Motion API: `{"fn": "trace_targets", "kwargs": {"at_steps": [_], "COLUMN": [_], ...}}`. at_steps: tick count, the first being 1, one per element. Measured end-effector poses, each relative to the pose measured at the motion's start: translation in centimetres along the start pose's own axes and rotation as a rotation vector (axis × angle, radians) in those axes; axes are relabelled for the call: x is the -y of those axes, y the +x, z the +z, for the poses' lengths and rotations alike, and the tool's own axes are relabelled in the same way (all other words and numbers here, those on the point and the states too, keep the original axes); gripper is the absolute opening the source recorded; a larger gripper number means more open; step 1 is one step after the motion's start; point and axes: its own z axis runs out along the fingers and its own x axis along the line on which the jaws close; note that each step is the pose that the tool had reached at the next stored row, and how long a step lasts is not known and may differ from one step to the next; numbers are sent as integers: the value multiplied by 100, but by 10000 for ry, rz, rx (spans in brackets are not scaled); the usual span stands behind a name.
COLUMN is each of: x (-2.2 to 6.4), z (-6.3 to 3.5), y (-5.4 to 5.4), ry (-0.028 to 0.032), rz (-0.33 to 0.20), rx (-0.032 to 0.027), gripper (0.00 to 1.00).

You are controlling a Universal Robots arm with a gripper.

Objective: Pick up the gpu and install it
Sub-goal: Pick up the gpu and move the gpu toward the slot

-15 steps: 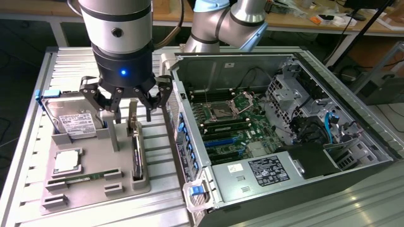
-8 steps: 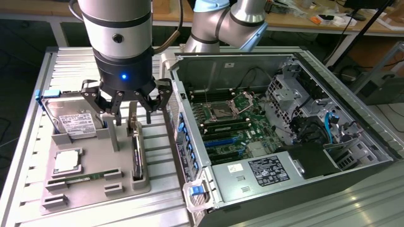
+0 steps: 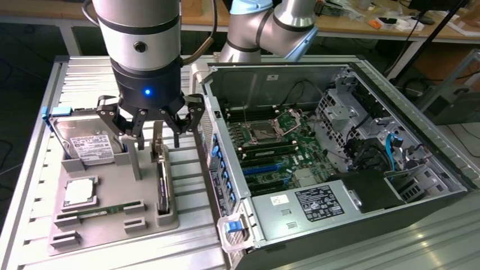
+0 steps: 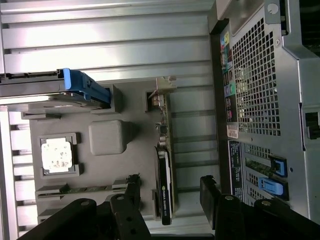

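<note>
The gpu (image 3: 161, 180) stands on its long edge in a slot of the grey holder tray (image 3: 112, 230), beside the open computer case (image 3: 420, 185). My gripper (image 3: 157, 140) hangs straight above the card's middle, open, its black fingers (image 3: 177, 128) spread to both sides of it. In the wrist view the gpu (image 4: 165, 150) runs between the two fingers (image 4: 209, 192), with its black cooler near them and its silver bracket (image 4: 162, 87) at the far end. My gripper (image 4: 170, 192) holds nothing.
The tray also holds a hard drive in a blue frame (image 3: 86, 143), a processor chip (image 3: 78, 192) and a narrow memory stick (image 3: 98, 212). The motherboard (image 3: 277, 152) lies exposed inside the case, with a power supply (image 3: 318, 205) at its near end. The case wall (image 4: 265, 100) stands close beside the card.
</note>
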Motion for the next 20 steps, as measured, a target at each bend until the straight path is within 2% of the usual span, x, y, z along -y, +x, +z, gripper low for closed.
{"fn": "trace_targets", "kwargs": {"at_steps": [20], "x": [5], "z": [64], "y": [2], "ry": [1], "rz": [0], "rx": [1], "gripper": [60]}}
